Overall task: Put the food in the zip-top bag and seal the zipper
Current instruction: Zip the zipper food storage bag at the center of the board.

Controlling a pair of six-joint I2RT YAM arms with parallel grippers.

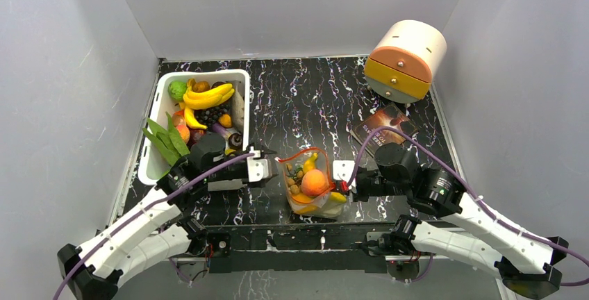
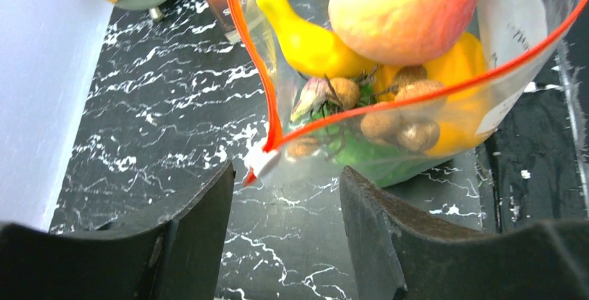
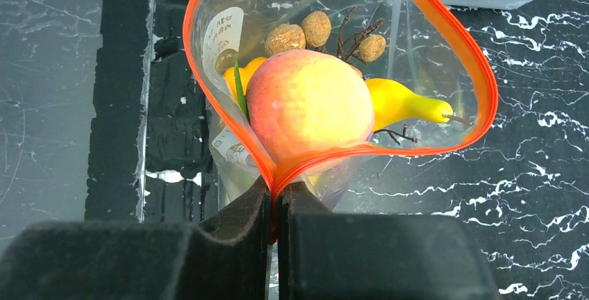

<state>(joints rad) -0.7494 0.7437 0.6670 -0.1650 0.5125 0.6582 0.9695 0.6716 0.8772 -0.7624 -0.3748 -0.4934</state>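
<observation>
The right gripper pinches one end of the zipper, apparently anchoring the open zip-top bag holding the food, while the left gripper, jaws spread, faces the white slider at the bag's opposite end.

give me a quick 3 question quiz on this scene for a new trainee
1. True or false: the zipper of the zip-top bag is sealed.
2. Which gripper pinches the bag's rim? A) left B) right C) neither
3. What holds the food not yet bagged?
Key: 1 false, the mouth gapes open. 2 B, the right gripper is shut on the rim; the left gripper is open, holding nothing. 3 the white tub.
</observation>
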